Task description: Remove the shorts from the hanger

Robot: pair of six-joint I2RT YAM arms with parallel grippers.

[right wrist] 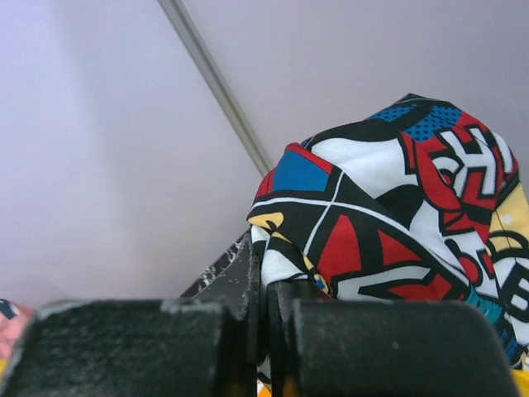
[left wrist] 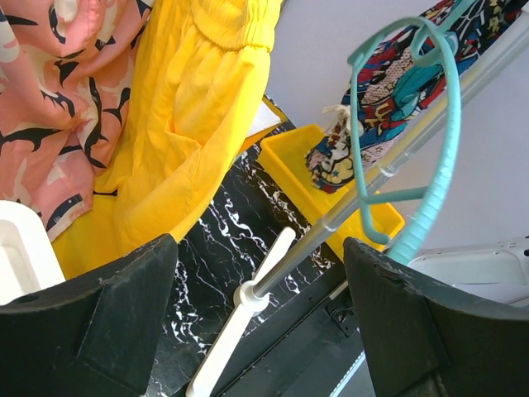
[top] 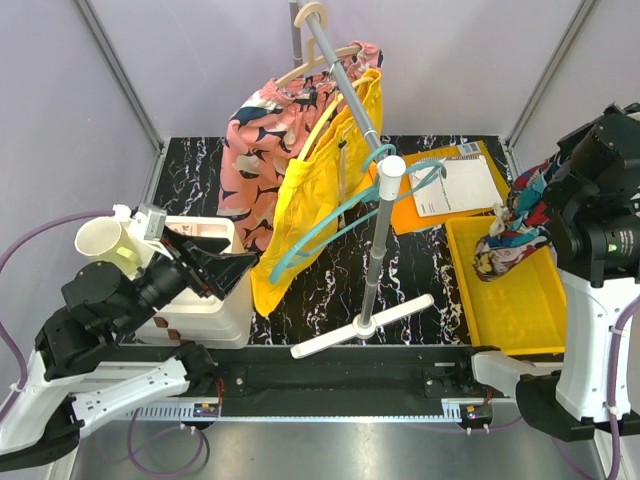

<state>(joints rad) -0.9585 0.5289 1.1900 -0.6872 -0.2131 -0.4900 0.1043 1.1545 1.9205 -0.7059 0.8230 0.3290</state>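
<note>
The right gripper (right wrist: pixel 266 331) is clamped shut on a fold of the comic-print shorts (right wrist: pixel 388 215). The rest of the bundle hangs bunched from the jaws over the yellow tray (top: pixel 520 310), at about 3 o'clock on the table seen from above. That pair is off its hanger, and the teal hanger (left wrist: pixel 450 141) dangles bare from the rail (top: pixel 350 85).

I'd judge the step in hand to be setting this pair down. To do it well, lower the bundle until the cloth rests in the tray, spread the fingers wide, then lift straight up so the elastic waist doesn't catch and ride back out.

The left gripper (left wrist: pixel 260 277) sits at 8 o'clock beside the white bin (top: pixel 210 300). Its jaws are spread and hold nothing, and they face between 2 and 3 o'clock, where the yellow shorts (top: pixel 310 190) hang from the rail. A pink patterned garment (top: pixel 250 150) hangs touching the yellow pair at its 9 o'clock. A grab there should take yellow cloth only, near the waistband, and draw it away from the rack's pole.
</note>
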